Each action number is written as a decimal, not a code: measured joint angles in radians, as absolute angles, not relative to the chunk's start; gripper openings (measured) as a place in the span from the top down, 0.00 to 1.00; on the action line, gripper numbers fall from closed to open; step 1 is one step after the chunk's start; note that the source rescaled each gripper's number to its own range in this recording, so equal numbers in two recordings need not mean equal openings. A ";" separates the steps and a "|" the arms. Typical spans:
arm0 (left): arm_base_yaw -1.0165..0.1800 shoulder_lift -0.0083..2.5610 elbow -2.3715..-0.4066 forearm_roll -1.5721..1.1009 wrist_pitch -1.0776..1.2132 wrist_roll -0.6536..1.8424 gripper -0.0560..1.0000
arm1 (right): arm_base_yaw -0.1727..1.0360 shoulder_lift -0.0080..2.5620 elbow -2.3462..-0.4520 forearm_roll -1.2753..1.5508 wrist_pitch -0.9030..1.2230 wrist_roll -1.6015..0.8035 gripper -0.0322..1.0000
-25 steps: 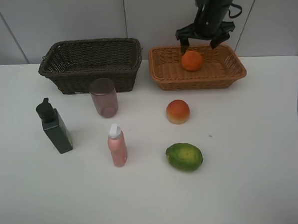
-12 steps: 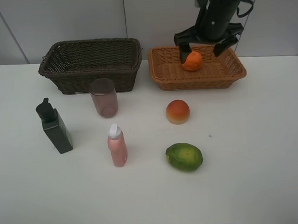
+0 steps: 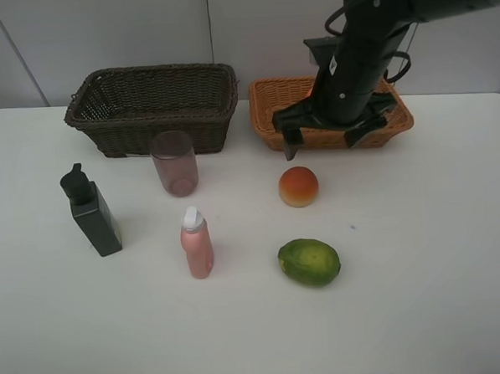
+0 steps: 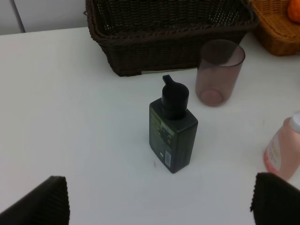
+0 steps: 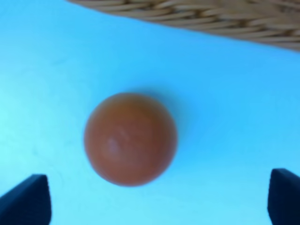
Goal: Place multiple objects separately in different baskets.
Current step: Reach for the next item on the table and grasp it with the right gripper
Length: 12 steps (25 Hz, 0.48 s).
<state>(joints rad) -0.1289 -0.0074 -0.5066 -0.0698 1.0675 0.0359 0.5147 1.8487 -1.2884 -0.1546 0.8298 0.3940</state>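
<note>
A white table (image 3: 422, 270) is seen from above, with 2 rectangular woven wicker baskets at the back: a deeper dark brown basket (image 3: 150, 117) and, just beside it, a shallower light orange-tan basket (image 3: 265, 126). Since 1 second ago the right gripper (image 3: 321, 140) has been brought forward out of the tan basket, where it had hung over the round orange (image 4: 295, 10), and is now poised above the round red-yellow fruit (image 3: 299, 186), its jaws spread wide with nothing between them. The orange has been left in the tan basket; it is hidden behind the arm in the high view, and only a sliver is caught by the left wrist camera. This suggests that 1 object is sorted and that the red-yellow fruit is to be picked next. That fruit sits on the bare table near the front of the tan basket, smooth and ball-shaped, red on top fading to yellow below, and is centred between the right fingertips in the wrist view. The left gripper (image 4: 159, 206) is held fully open and empty, near the black square pump bottle (image 3: 92, 214). Still on the table are the translucent pink cup (image 3: 174, 162), the pink white-capped bottle (image 3: 197, 244) and the green oval fruit (image 3: 308, 262)
</note>
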 joint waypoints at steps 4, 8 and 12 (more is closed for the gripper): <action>-0.129 -0.007 -0.507 -0.070 1.068 0.036 0.00 | 0.545 1.849 -1.253 -0.165 0.741 0.516 0.08; -0.129 -0.007 -0.507 -0.070 1.068 0.036 0.00 | 0.551 1.851 -1.211 -0.195 0.660 0.625 0.08; -0.129 -0.007 -0.507 -0.070 1.068 0.036 0.00 | 0.556 1.886 -1.201 -0.212 0.634 0.675 0.08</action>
<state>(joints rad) -0.1289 -0.0074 -0.5066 -0.0698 1.0675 0.0359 0.5565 1.8856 -1.2010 -0.2121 0.6335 0.6754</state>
